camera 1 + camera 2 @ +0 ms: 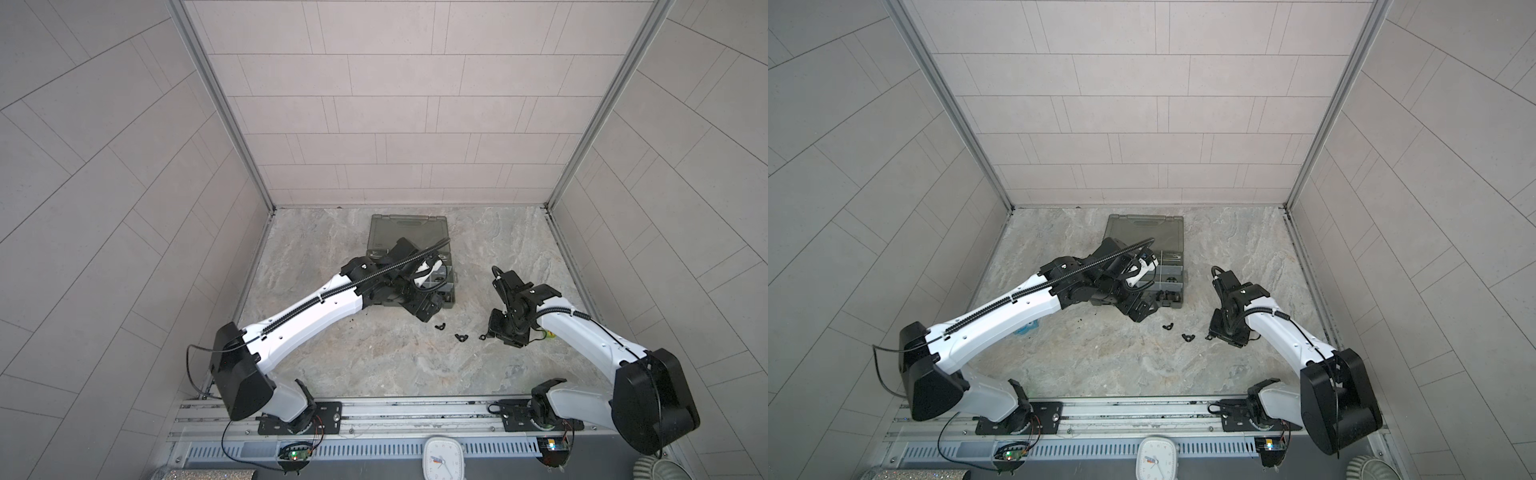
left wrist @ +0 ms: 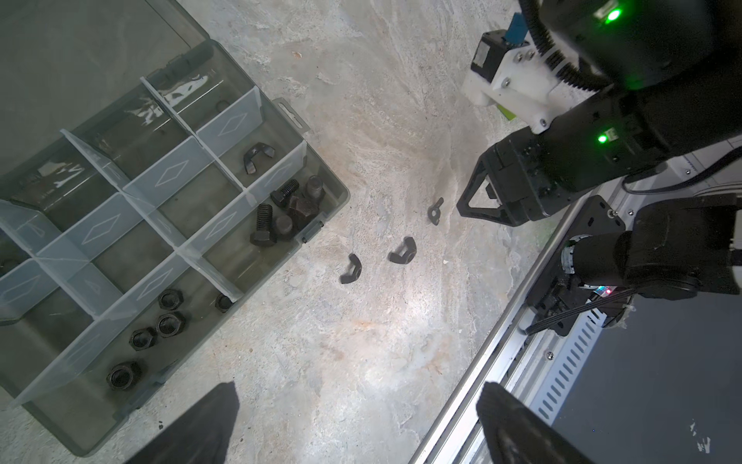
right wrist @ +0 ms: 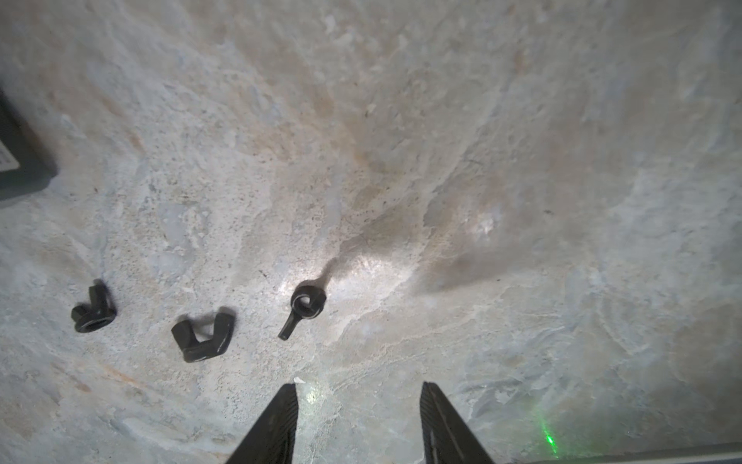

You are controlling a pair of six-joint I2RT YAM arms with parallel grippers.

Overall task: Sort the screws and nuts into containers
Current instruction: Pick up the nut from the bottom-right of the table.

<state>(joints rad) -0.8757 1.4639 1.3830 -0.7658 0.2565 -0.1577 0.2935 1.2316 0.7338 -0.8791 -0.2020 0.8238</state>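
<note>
1. The left arm (image 1: 316,303) stretches from its base diagonally forward and inward, its white forearm long and nearly level, its wrist bent downward.
2. The left gripper (image 2: 359,387) points down with its 2 fingers spread wide and nothing between them.
3. The right arm (image 1: 582,328) folds at a raised elbow and reaches inward, its wrist tipped steeply down.
4. The right gripper (image 3: 359,386) points down with its 2 fingers partly apart, gripping nothing.

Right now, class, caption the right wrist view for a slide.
Open right gripper faces three loose wing nuts on the tabletop.
</note>
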